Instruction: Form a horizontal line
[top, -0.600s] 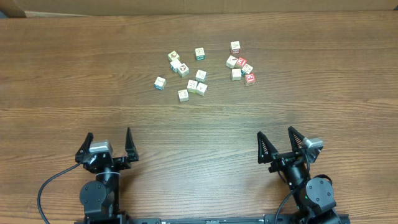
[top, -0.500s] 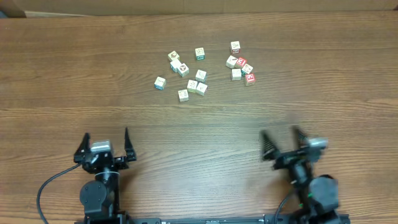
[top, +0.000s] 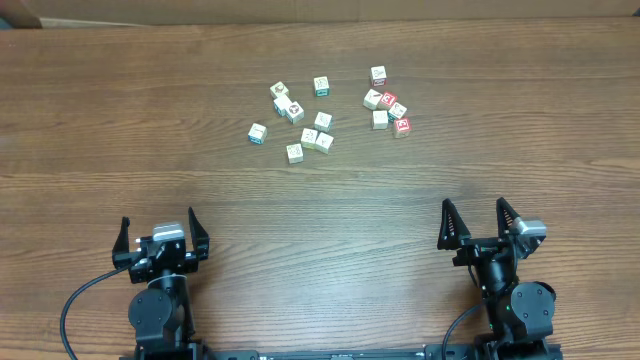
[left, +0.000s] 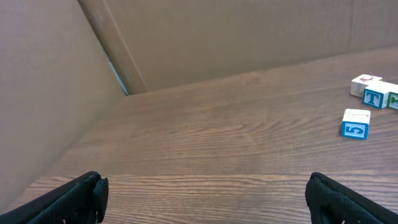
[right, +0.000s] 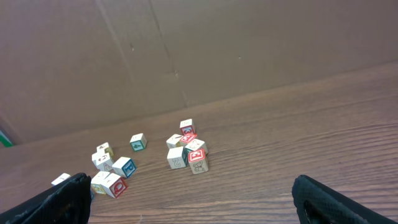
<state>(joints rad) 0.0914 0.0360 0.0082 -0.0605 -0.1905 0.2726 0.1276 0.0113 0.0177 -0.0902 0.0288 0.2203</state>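
Small cream picture cubes lie scattered at the far middle of the table, in a left group (top: 323, 120) and a right group (top: 380, 119). A horizontal line is in view. My left gripper (top: 158, 220) sits at the near left edge, open and empty, well short of the cubes. My right gripper (top: 474, 205) sits at the near right, also open and empty. The left wrist view shows its open gripper (left: 204, 186) over bare wood, with a blue "5" cube (left: 356, 123) far right. Beyond the open right gripper (right: 191, 186) lie a red-faced cube (right: 198, 154) and a blue-faced cube (right: 123, 167).
The wooden table (top: 100, 130) stretches wide on both sides of the cubes. A brown cardboard wall (left: 217, 37) closes off the far edge, and it also fills the background (right: 249, 43) of the right wrist view.
The left gripper has shifted a little left. The right gripper has swung to the right. The cubes have not moved.
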